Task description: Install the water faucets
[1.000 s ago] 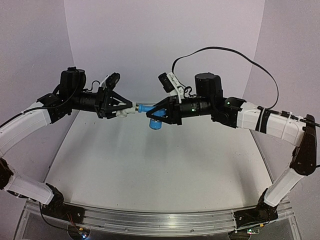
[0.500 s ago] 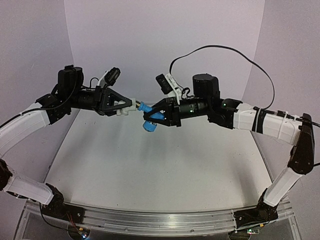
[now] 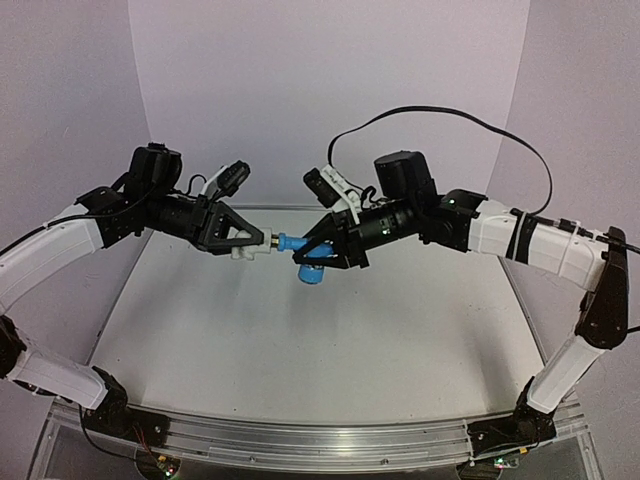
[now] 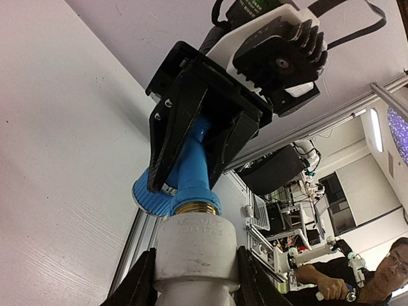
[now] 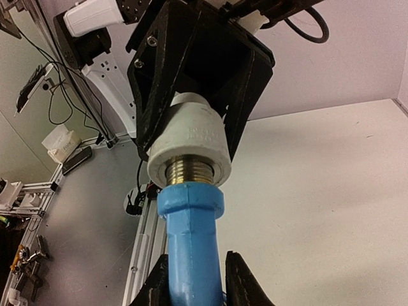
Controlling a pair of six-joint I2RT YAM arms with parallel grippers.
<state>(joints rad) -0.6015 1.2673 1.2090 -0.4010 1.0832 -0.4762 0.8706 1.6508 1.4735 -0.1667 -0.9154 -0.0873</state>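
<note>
White table [image 3: 300, 360] below. Left gripper [image 3: 250, 247] clamps white fitting [image 3: 243, 252], right gripper [image 3: 306, 250] clamps blue tap [image 3: 292, 241]; brass thread [image 5: 190, 171] looks partly in, tightening pending.

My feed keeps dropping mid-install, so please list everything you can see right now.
blue tap: one, bright blue with a brass-coloured thread, in mid-air above the table, thread at the mouth of the white pipe fitting.
white pipe fitting: one, white, in mid-air, end to end with the tap.
table: one, white, below the held parts.
rail: one, silvery, along the table's near edge.
cable: one, black, looping high at the right.
left gripper: one, black, shut on the white pipe fitting.
right gripper: one, black, shut on the blue tap.
</note>
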